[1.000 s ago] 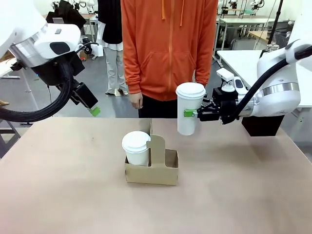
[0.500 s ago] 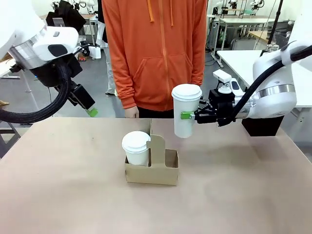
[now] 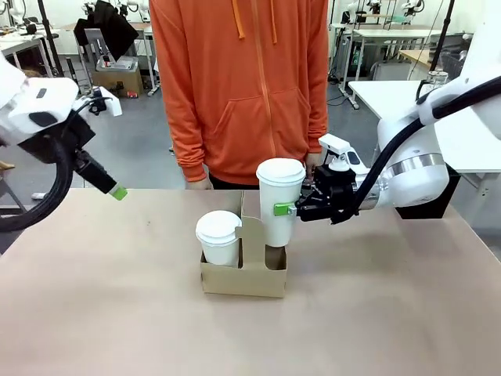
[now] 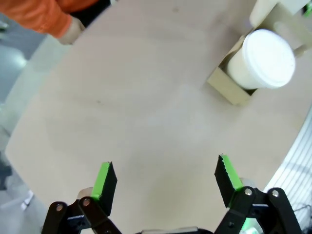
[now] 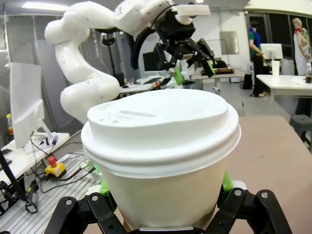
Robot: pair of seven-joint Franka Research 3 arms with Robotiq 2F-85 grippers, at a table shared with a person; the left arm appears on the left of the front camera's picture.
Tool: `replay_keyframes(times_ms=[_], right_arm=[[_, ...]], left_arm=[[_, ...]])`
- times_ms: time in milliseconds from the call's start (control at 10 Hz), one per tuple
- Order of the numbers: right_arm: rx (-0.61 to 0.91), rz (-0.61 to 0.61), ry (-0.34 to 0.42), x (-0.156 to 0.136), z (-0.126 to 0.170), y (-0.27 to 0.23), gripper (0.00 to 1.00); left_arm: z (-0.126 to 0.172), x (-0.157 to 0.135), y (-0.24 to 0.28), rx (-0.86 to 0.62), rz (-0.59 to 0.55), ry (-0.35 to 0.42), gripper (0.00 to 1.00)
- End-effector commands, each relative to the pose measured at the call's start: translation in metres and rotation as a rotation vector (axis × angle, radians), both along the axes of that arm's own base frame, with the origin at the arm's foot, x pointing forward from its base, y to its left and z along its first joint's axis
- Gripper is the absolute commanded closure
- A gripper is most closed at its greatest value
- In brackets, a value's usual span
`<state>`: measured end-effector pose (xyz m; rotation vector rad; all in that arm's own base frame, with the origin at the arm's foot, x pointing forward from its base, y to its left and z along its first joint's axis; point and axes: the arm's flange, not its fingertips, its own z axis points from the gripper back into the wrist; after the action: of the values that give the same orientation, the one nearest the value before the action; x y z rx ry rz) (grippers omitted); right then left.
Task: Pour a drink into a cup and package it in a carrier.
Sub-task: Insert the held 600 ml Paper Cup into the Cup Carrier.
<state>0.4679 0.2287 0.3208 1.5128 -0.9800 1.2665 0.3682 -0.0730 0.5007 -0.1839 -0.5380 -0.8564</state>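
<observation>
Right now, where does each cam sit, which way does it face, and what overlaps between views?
Front: fixed between the arms, facing across the table at a person in orange; left claw open at the left, right claw holding the lidded cup over the carrier.
Left wrist: high, looking down past its own open green pads at table and carrier.
Right wrist: behind the gripped cup, looking across to the left arm.
Shared: front and left wrist both show the seated cup.
</observation>
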Motion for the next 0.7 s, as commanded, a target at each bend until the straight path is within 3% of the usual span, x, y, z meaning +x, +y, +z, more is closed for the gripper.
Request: replay_keyframes(times_ms=[0,600], right_arm=[[0.010,0.031,-0.026,-0.005,-0.001,0.003,0.11],[0.037,0.044,-0.014,-0.017,-0.014,0.021,0.11]], left_arm=[[-0.011,-0.004,0.009,-0.062,-0.044,-0.010,0.00],[-0.006,0.004,0.013,-0.034,-0.016,0.002,0.00]])
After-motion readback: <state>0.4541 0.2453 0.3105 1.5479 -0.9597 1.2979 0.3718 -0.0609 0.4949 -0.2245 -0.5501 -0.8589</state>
